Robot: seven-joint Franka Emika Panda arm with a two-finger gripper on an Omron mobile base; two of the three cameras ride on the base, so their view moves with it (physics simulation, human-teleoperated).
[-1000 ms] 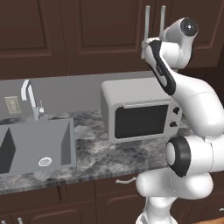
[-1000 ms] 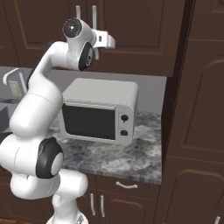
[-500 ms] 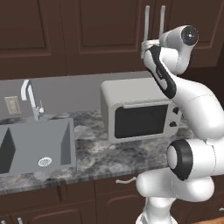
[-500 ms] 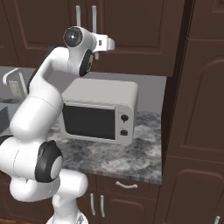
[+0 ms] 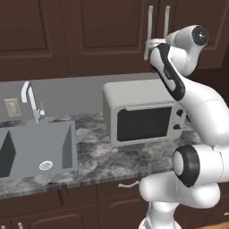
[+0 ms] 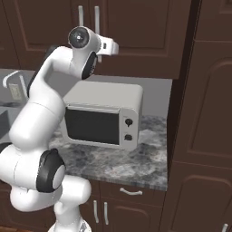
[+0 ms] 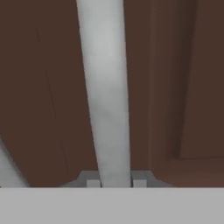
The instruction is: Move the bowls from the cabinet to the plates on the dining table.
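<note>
While two bar handles (image 5: pixel 150 31) show, the tool (image 7: pixel 113 183) pinches one on the cabinet (image 5: pixel 103 36)

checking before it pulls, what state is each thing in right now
gripper: shut on the handle
handle: silver bar, clamped between the fingertips
cabinet: doors closed
microwave: door closed, on the counter
faucet: no water running
sink: no dishes inside
</note>
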